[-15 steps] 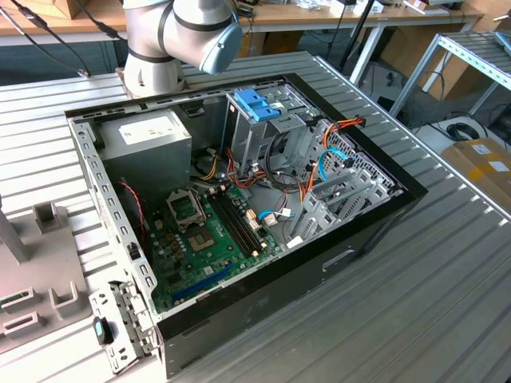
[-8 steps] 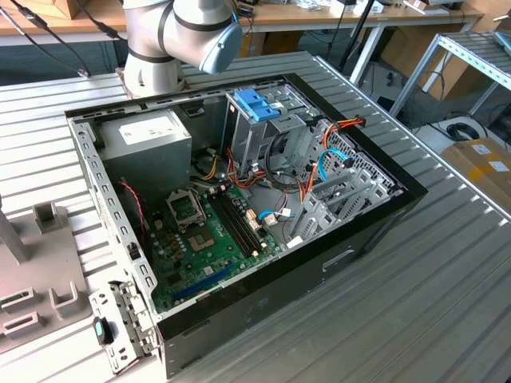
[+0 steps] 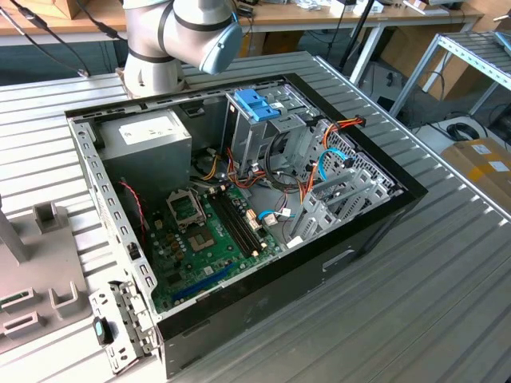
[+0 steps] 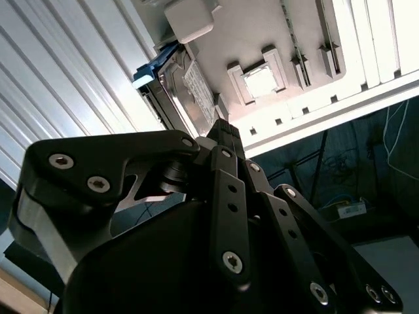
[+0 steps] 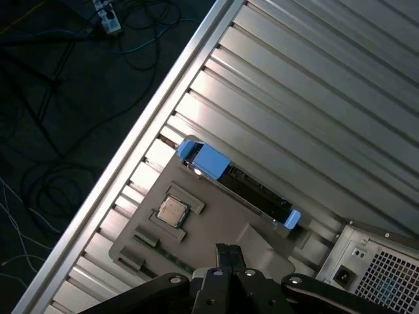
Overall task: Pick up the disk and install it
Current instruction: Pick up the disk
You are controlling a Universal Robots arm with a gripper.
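While the pincer (image 5: 228,249) hangs with its fingers pressed together on nothing, the disk (image 5: 239,184) stands on edge in a grey holder (image 5: 213,229) – apart from the pincer, near the edge of the ribbed metal desk (image 5: 327,78). In the exterior view an open case (image 3: 263,295) sits mid-frame and the holder (image 3: 40,275) lower left – wooden benches (image 3: 319,14) and cables (image 3: 48,40) run along the top.
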